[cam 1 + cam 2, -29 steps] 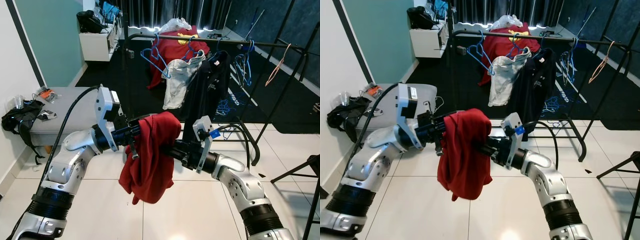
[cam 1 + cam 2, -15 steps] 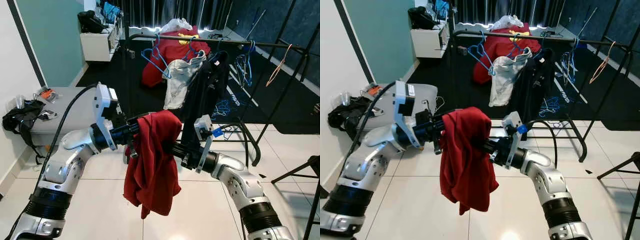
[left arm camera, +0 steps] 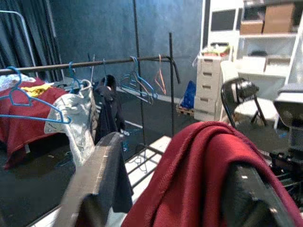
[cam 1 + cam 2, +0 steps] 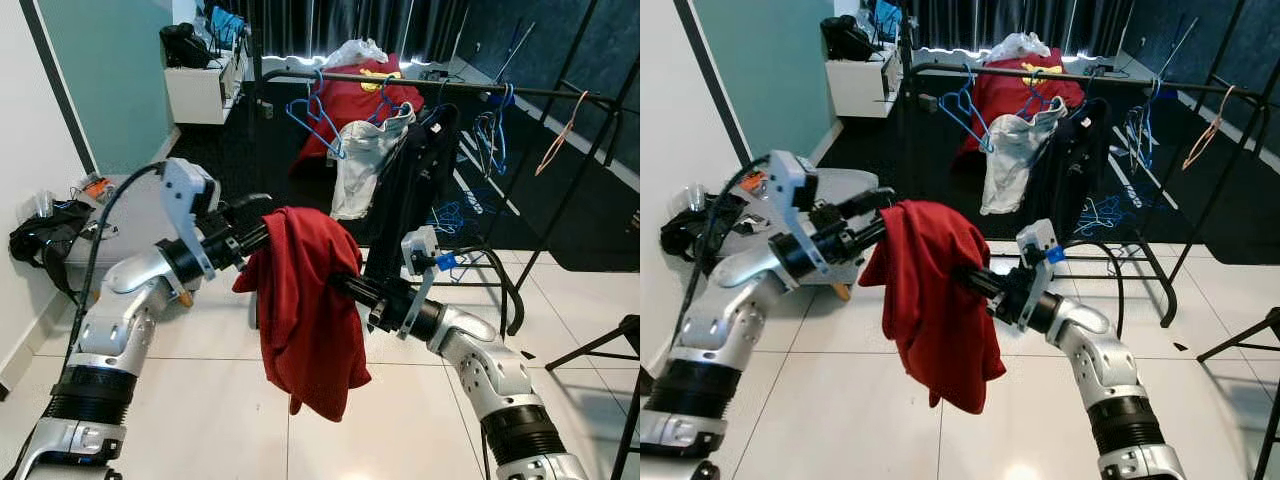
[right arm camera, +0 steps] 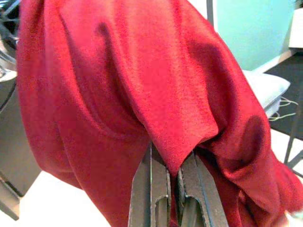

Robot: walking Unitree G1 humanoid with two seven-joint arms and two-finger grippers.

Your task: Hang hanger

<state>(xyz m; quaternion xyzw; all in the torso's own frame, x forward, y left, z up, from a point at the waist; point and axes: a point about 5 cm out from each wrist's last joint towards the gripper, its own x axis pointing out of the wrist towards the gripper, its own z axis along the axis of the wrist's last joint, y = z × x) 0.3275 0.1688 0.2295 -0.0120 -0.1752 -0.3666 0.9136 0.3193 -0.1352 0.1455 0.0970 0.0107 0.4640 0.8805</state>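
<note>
Black clothes rail [image 4: 420, 82] ran across the upper half of the frame, well behind the arms. On it hung a blue hanger [image 4: 312, 112], a grey-white garment [image 4: 362, 160], a black garment [image 4: 415, 180], more blue hangers [image 4: 490, 125] and an orange hanger [image 4: 560, 135] toward the upper right. A red cloth with yellow print [image 4: 360, 100] lay behind the rail.

Red garment [image 4: 305, 300] hung at frame centre, draped between the two arms, its hem dangling over the white tiled floor [image 4: 200, 400]. Any hanger inside it was hidden by the cloth; could not tell.

Left end effector [image 4: 250, 225] came in from centre left, its fingers spread wide, the upper one free above the cloth, the lower one under the garment's upper edge. Left wrist view showed the same: two dark fingers [image 3: 102, 175] far apart with red cloth between them, and the rail beyond.

Right end effector [image 4: 345, 285] reached in from the lower right, tips buried in the cloth. Right wrist view showed what the head views did not: both fingers [image 5: 154, 189] pressed narrow together, pinching a fold of the red garment [image 5: 142, 94].

Grey bench [image 4: 130, 215] at centre left; black bag [image 4: 40, 235] at its left end. White cabinet [image 4: 200, 85] upper left, with a dark bag [image 4: 185, 42] on top.
</note>
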